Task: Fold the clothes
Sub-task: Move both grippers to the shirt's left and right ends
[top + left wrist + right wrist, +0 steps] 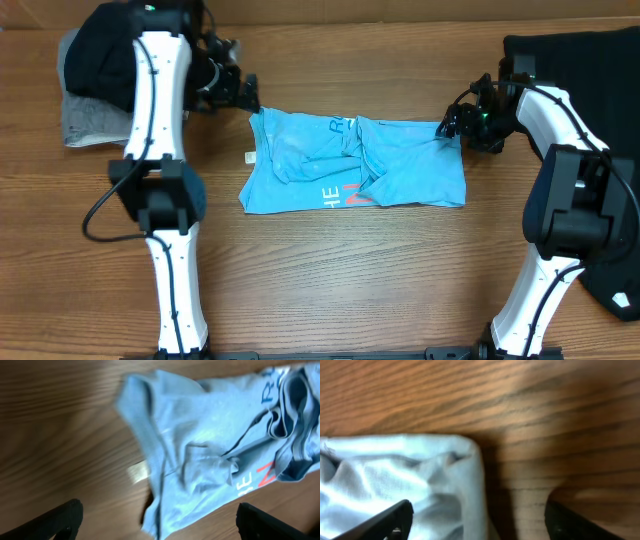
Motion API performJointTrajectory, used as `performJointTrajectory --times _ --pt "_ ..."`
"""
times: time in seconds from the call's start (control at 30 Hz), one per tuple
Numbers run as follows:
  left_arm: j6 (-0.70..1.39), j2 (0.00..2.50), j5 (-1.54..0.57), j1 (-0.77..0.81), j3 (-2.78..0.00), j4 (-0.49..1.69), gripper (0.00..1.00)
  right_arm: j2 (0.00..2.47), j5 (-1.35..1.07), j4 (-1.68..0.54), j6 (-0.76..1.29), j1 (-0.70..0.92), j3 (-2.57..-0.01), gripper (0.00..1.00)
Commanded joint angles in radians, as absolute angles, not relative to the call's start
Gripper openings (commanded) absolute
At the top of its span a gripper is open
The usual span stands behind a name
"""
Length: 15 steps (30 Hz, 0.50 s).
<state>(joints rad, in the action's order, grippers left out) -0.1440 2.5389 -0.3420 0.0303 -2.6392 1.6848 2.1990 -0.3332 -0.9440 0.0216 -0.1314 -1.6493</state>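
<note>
The clothes in play are a light blue T-shirt (pixel 355 165), lying crumpled and partly folded mid-table, red-and-white lettering at its front edge. My left gripper (pixel 248 98) hovers open at the shirt's far-left corner. In the left wrist view the shirt (pixel 210 445) spreads below, its edge running down between the wide-apart fingers (pixel 55 520) of the gripper (pixel 160 525). At the far-right corner my right gripper (pixel 447 128) is open. In the right wrist view that corner (pixel 395 475) lies between the open fingers of the gripper (pixel 477 520), ungripped. A black garment (pixel 590 60) lies at the right.
A grey cloth (pixel 85 125) with a dark garment (pixel 95 60) heaped on it sits at the far left. The black garment also hangs over the table's right edge (pixel 615 285). A small white tag (pixel 251 156) pokes out at the shirt's left side.
</note>
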Motion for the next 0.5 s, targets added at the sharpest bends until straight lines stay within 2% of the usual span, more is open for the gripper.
performJointTrajectory --times 0.0,0.07,0.2,0.47 --pt "-0.255 2.634 -0.433 0.074 -2.637 1.69 1.0 2.168 -0.343 -0.96 0.014 -0.141 -1.658 0.96" --pt "-0.264 2.68 -0.413 0.095 -2.637 1.69 1.0 2.168 -0.343 -0.976 0.015 -0.141 -1.658 1.0" --pt "-0.261 2.712 -0.328 0.12 -2.621 1.69 1.0 2.168 -0.343 -0.994 0.019 -0.141 -1.658 1.0" --pt "-0.093 2.712 -0.128 0.151 -2.602 1.691 1.0 2.168 -0.342 -1.005 0.026 -0.141 -1.658 1.0"
